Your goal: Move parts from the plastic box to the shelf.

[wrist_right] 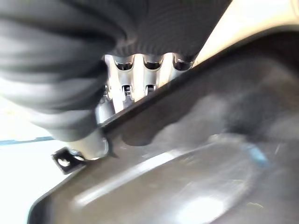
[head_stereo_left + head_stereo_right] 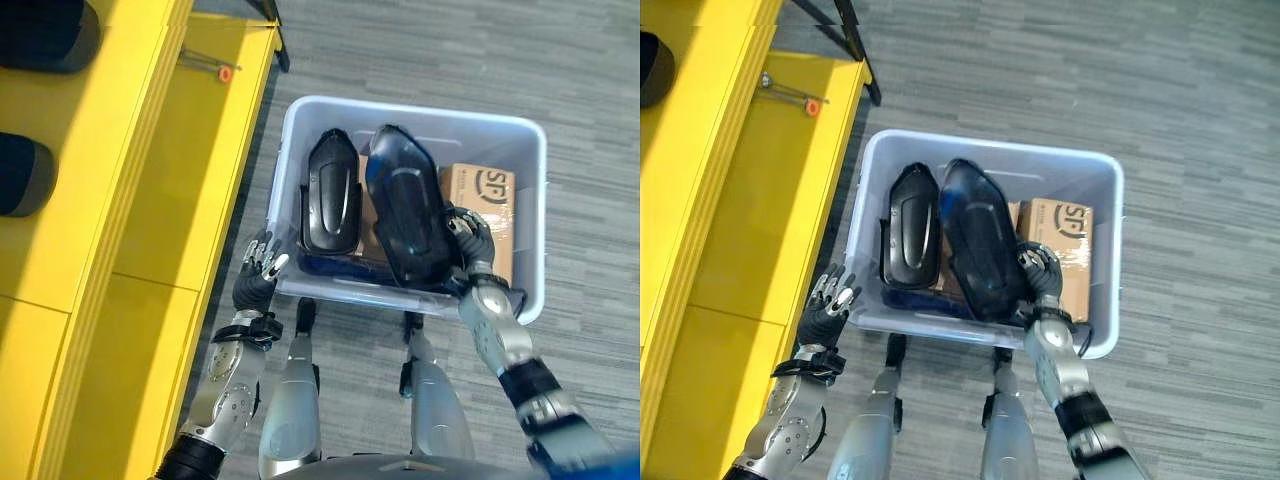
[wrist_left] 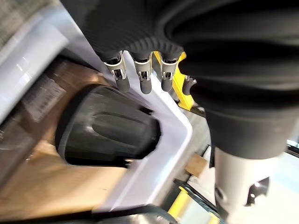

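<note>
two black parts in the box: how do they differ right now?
The right black part looks larger and glossier, tinted bluish; the left black part looks shorter and glossy too. The right part has the right hand at its near right edge; nothing touches the left part, and the left hand is outside the plastic box, fingers loose. Both are long, rounded dark shells lying lengthwise, side by side, beside cardboard boxes.

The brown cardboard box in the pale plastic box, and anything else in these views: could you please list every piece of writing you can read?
Brown cardboard box: one dark printed logo on its top, reading "SF".
Same box, left wrist view: a pale label, blurred, unreadable.
Small orange tag on the yellow shelf: no legible text.
Two black moulded parts and pale plastic box: no writing visible.
</note>
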Robot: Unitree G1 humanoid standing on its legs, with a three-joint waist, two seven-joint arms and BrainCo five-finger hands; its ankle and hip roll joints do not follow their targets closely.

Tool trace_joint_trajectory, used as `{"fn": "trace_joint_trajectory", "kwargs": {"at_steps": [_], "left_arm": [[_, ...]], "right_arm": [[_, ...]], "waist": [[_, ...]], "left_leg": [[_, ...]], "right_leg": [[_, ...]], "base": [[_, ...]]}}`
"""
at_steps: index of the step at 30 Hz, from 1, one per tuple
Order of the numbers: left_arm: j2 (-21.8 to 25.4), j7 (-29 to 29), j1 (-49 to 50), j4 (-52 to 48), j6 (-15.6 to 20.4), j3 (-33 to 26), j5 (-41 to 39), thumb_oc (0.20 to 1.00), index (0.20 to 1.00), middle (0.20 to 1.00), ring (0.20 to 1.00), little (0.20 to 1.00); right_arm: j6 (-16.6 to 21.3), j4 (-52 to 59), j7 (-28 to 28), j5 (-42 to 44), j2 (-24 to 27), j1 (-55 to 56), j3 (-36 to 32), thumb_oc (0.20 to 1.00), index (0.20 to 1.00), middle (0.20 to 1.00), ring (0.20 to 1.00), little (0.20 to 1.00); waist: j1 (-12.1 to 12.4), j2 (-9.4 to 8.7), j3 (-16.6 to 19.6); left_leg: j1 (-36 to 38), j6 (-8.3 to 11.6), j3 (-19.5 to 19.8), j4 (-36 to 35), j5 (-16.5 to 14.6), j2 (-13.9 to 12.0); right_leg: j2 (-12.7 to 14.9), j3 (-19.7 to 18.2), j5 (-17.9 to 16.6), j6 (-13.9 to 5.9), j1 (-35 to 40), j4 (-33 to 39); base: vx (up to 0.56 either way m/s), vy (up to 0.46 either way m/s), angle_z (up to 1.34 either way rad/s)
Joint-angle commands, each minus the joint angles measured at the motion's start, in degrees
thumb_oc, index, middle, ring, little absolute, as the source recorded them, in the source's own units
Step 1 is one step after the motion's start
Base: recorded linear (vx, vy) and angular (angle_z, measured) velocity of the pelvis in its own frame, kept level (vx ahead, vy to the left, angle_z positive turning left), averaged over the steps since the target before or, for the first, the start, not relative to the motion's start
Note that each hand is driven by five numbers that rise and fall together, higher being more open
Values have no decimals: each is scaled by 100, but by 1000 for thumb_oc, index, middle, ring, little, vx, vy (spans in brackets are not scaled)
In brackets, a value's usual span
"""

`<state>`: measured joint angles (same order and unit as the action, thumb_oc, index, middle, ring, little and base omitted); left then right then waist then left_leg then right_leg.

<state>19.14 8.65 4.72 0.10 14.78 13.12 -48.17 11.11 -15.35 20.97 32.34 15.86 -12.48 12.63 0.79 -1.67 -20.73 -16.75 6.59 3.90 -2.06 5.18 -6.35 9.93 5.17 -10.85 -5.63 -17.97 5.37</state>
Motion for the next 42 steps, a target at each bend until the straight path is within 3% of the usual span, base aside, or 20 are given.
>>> {"fn": "trace_joint_trajectory", "kwargs": {"at_steps": [1,8,17,20,22,25,26,30,37,39,41,42], "left_arm": [[-22,-255,-112,-43,182,-36,97,1000,1000,1000,1000,1000],[-112,-595,276,-33,72,-348,141,1000,1000,1000,1000,1000],[-210,-899,623,-24,-77,-522,296,1000,1000,1000,1000,1000],[-259,-962,797,-22,-155,-593,331,1000,1000,1000,1000,1000],[-258,-968,809,-34,-170,-616,337,1000,1000,1000,1000,1000],[-284,-986,852,-54,-202,-660,311,1000,1000,1000,1000,1000],[-296,-985,885,-59,-233,-713,282,1000,1000,1000,1000,1000],[-348,-1023,970,-41,-280,-767,206,1000,1000,1000,1000,1000],[-423,-1117,1121,-1,-347,-805,104,1000,1000,1000,1000,1000],[-435,-1099,1071,49,-360,-756,79,1000,1000,1000,1000,1000],[-443,-1083,963,158,-359,-722,79,1000,1000,1000,1000,1000],[-462,-1073,926,195,-353,-738,90,1000,1000,1000,1000,1000]], "right_arm": [[481,-55,-409,-264,354,-775,-339,200,200,200,200,200],[502,1171,-797,-347,530,-132,-690,200,200,200,200,200],[425,1555,-1061,-230,507,317,-886,200,200,200,200,200],[382,1441,-1172,174,388,392,-843,200,200,200,200,200],[368,1432,-1200,251,368,394,-825,200,200,200,200,200],[354,1302,-1369,838,232,358,-679,200,200,200,200,200],[289,1186,-1547,1386,111,329,-529,200,200,200,200,200],[242,1109,-1731,1880,39,313,-408,200,200,200,200,200],[259,1013,-1855,2172,73,265,-353,200,200,200,200,200],[367,1041,-1781,2147,130,177,-429,200,200,200,200,200],[432,1113,-1675,2012,222,162,-565,200,200,200,200,200],[478,1172,-1628,1928,274,174,-616,200,200,200,200,200]], "waist": [[105,293,45],[84,175,627],[95,202,1234],[155,204,1465],[172,205,1504],[237,199,1619],[291,212,1660],[372,233,1709],[594,313,1649],[689,374,1445],[644,376,1284],[585,367,1214]], "left_leg": [[499,-167,70,-294,100,79],[917,-123,42,-294,0,-42],[1359,-87,201,-294,-56,-143],[1516,-80,252,-294,-82,-188],[1534,-82,261,-294,-85,-199],[1649,-87,306,-294,-88,-243],[1733,-86,344,-294,-60,-293],[1769,-32,478,-294,30,-369],[1562,120,925,-290,427,-579],[1209,212,1233,-253,722,-566],[932,148,817,-144,876,-568],[885,102,262,-50,856,-655]], "right_leg": [[30,-81,275,-160,342,-529],[-21,-23,298,-178,873,-321],[-74,168,554,-168,1423,-474],[-119,222,634,-143,1641,-462],[-122,229,651,-140,1655,-473],[-168,251,765,-99,1729,-603],[-210,289,879,-64,1802,-724],[-310,408,1015,11,1925,-788],[-626,706,1173,240,2096,-721],[-643,1034,1233,303,2030,-792],[-502,1319,1244,309,1985,-869],[-420,1458,1242,307,1972,-900]], "base": [[97,-45,-6],[65,-32,1],[58,-22,10],[59,-35,8],[25,-25,12],[25,-52,4],[16,-65,8],[-10,-97,11],[-56,-114,28],[-200,-76,55],[-161,24,117],[-110,52,177]]}}
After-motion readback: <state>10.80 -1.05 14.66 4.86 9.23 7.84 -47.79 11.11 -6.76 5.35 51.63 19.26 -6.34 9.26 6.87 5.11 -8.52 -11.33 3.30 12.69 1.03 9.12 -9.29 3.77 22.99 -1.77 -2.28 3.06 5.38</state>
